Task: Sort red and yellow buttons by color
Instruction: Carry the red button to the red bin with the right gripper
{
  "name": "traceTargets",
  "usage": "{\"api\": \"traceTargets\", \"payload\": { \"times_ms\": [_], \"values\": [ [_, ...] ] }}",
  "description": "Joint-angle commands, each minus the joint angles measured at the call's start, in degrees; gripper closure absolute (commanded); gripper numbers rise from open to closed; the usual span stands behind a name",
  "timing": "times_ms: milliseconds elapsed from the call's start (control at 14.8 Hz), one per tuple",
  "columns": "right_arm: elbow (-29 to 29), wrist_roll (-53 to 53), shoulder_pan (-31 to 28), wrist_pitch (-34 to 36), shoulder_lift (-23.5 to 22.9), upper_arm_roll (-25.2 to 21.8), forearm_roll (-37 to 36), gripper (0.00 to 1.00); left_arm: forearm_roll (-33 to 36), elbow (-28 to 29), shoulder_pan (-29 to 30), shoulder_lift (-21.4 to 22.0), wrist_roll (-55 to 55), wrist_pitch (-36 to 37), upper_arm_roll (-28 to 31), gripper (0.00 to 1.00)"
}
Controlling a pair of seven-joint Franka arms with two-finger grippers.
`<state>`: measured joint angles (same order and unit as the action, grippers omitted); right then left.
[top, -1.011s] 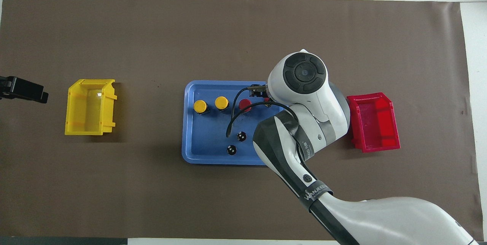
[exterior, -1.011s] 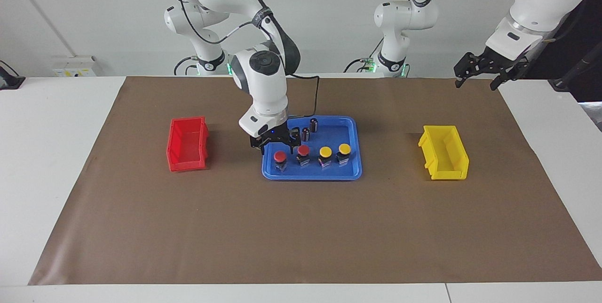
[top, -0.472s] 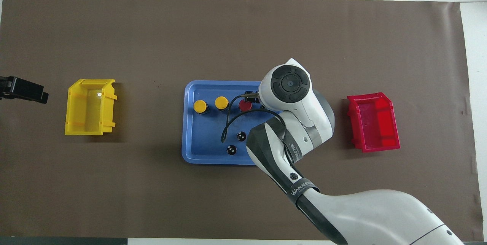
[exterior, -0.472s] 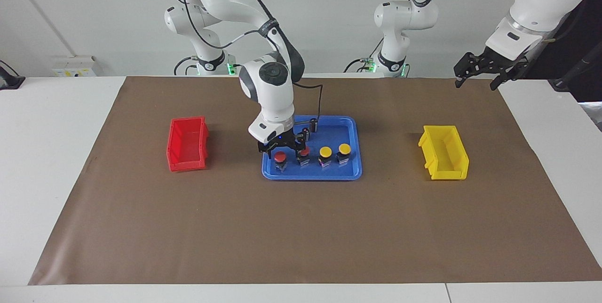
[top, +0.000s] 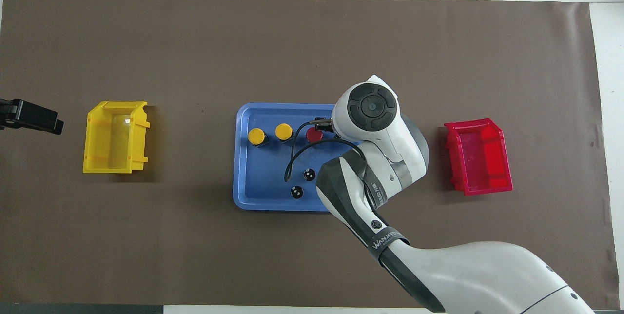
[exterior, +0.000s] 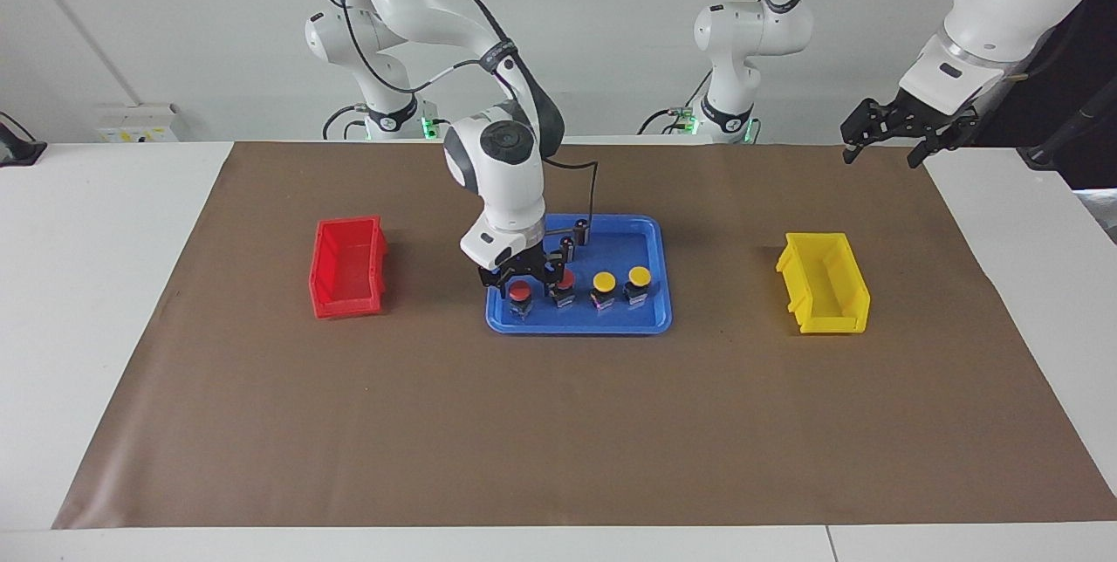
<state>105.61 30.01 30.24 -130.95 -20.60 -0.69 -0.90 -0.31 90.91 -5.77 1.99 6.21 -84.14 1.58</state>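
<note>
Two red buttons (exterior: 521, 290) and two yellow buttons (exterior: 603, 282) stand upright in a row.

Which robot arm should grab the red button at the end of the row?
The right arm. Its pincer is already down around that red button in the blue tray, fingers open on both sides. The left pincer waits up over the table's edge.

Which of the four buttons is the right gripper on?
The red button at the red bin's end of the row. The right gripper straddles its cap; the other red button and both yellow ones stand clear.
</note>
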Motion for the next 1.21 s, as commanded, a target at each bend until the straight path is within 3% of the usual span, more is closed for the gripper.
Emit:
{"api": "traceTargets", "payload": {
  "times_ms": [0,202,539,674,876,1011,1146],
  "values": [
    [0.39,-0.92,-1.50,0.51,0.56,0.25,-0.51,0.50,-0.22,1.55,0.41,1.53,-0.50,0.47,-0.08,0.00],
    [-0.14,-2.15,-3.43,1.31,1.00,0.25,0.37,0.84,-0.22,1.64,0.41,1.62,-0.59,0.38,-0.08,0.00],
    [-7.59,-3.29,-6.24,10.68,1.97,0.43,1.94,0.87,-0.22,1.99,0.41,1.70,-1.02,-0.14,-0.08,0.03],
    [-9.37,-7.57,-8.34,17.01,5.81,0.34,2.30,0.87,-0.22,4.43,-0.37,2.40,-6.27,-5.48,-0.43,0.05],
    [-1.85,-21.26,-15.45,24.85,16.43,0.25,2.31,0.86,-0.57,11.29,-5.98,4.07,-18.57,-15.06,-1.66,0.15],
    [6.67,-30.06,-20.64,24.51,23.64,0.16,2.13,0.86,-0.57,14.81,-11.25,3.38,-26.04,-21.21,-1.66,0.19],
    [12.92,-32.12,-23.55,24.34,27.80,0.16,1.61,0.86,-0.57,16.57,-15.48,1.36,-31.59,-26.05,-1.66,0.25]
  ]
}}
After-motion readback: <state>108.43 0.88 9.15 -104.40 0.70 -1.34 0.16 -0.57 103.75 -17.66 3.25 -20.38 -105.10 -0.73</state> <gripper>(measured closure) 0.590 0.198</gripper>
